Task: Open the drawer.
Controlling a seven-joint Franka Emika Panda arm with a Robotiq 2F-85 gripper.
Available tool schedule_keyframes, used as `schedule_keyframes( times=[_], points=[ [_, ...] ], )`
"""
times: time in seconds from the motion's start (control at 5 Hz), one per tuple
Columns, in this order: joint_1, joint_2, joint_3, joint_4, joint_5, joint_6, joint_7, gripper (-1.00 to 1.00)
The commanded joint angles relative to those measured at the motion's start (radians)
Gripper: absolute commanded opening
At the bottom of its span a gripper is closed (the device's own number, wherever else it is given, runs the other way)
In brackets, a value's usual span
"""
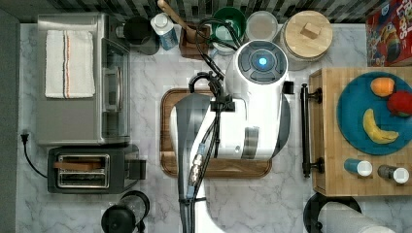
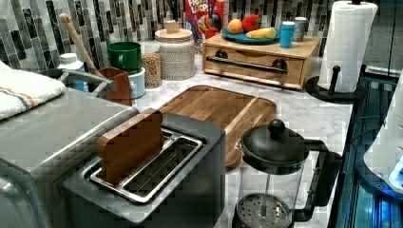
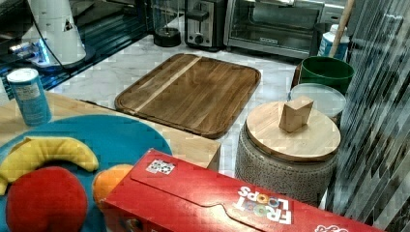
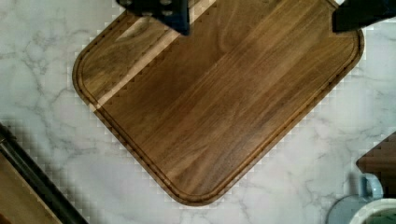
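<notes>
**Jaws wide over the tray, drawer shut and waiting**

Spread wide and holding nothing, the 2 dark fingertips of the gripper (image 4: 259,16) frame the wrist view, hanging over the dark brown wooden tray (image 4: 219,102) with white marble counter (image 4: 56,56) all around it.

From the top view, the white Franka arm (image 1: 255,97) sits right over that tray, hiding most of it. And there's the target: the drawer (image 1: 317,131), off at the top view's right, apart from the arm, its long black bar handle (image 1: 305,131) facing the tray across a strip of marble.

The left view gives the front-on look the top view can't: drawer face (image 2: 254,66) flush with its bamboo box, handle (image 2: 247,63) running across it. Closed, by my read, so the approach has not yet started. On top of the box sit a blue plate (image 2: 247,39) with fruit and 2 shakers.

The wrist view catches a dark bar (image 4: 37,182) running along a light wood edge in 1 corner, probably that same handle.

What's next? I'd say the gripper has to travel across to the handle, drop to bar height, line its fingers either side of the bar, close, then pull straight out toward the tray.

The right view adds the open tray (image 3: 191,92) with nothing lying on it, so the pull path looks clear.
</notes>
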Motion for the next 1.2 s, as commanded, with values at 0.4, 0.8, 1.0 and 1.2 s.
schedule_keyframes(
  times=[0.4, 0.8, 1.0, 1.2],
  points=[
    [-0.062, -0.007, -0.059, -0.044, -0.086, -0.011, -0.624, 1.0],
    [-0.082, -0.006, -0.11, -0.148, -0.189, 0.203, -0.836, 1.0],
    [-0.109, 0.005, -0.128, -0.19, -0.2, 0.301, -0.93, 1.0],
    [-0.138, 0.026, -0.123, -0.2, -0.21, 0.342, -0.971, 1.0]
  ],
)
